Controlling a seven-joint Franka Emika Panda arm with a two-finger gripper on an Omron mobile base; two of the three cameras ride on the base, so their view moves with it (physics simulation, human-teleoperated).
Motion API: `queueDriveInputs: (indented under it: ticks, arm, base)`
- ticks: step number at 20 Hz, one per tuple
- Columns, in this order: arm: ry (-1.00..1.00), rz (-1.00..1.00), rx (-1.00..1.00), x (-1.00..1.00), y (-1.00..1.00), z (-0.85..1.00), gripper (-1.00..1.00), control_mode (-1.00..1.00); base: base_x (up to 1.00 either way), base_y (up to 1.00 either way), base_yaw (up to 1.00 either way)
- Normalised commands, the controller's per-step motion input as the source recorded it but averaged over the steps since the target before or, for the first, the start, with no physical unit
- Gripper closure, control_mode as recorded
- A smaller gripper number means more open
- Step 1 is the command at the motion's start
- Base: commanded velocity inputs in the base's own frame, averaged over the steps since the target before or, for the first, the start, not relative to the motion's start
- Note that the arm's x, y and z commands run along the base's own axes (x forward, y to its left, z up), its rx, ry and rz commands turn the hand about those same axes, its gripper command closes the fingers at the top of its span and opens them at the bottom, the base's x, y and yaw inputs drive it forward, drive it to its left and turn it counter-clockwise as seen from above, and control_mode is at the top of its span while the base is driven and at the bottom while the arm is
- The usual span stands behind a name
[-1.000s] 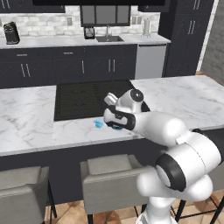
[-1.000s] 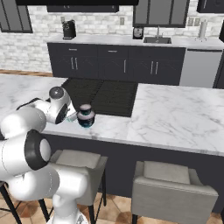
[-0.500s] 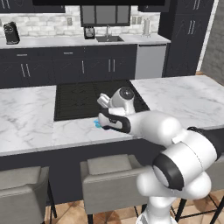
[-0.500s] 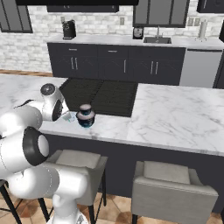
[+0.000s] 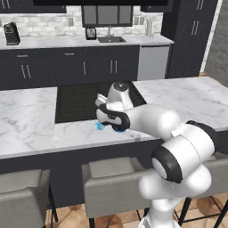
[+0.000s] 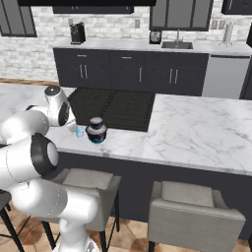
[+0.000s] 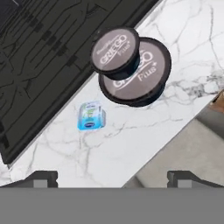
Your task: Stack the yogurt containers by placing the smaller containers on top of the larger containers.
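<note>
Sitting on the white marble counter (image 7: 131, 144) just off the dark cooktop (image 7: 39, 65), the lesser dark cup (image 7: 115, 51) rests on top of the widest dark cup (image 7: 142, 76), off-centre toward its upper-left edge in the hand view. The tiny light-blue cup (image 7: 91, 116) stands alone lower left of that stack, apart from it. The gripper (image 7: 113, 178) hangs above with its fingertips (image 7: 41, 178) spread wide at the frame's bottom, holding nothing.

home kitchen: marble island (image 5: 26, 120), black cooktop (image 5: 80, 102), sink (image 6: 176, 45), dark cabinets (image 6: 123, 74), stools (image 6: 192, 209).
</note>
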Motion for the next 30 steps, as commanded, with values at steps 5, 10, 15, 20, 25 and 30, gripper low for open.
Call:
queueDriveInputs:
  ticks: [5, 10, 15, 20, 25, 30]
  arm:
    - [0.04, 0.0, -0.04, 0.14, 0.01, -0.17, -1.0, -1.0]
    - [0.02, 0.03, -0.05, 0.11, 0.0, -0.4, -1.0, -1.0]
    - [0.0, 0.03, -0.04, 0.0, 0.0, -0.38, -1.0, -1.0]
    - [0.0, 0.02, -0.01, 0.04, 0.0, -0.18, -1.0, -1.0]
    - [0.03, 0.03, 0.0, 0.24, 0.0, -0.16, -1.0, -1.0]
    - [0.05, 0.02, 0.0, 0.36, 0.01, -0.12, -1.0, -1.0]
  base:
    - [0.0, 0.0, 0.0]
    - [0.0, 0.0, 0.0]
    - [0.0, 0.0, 0.0]
    - [0.0, 0.0, 0.0]
    - [0.0, 0.0, 0.0]
    - [0.0, 0.0, 0.0]
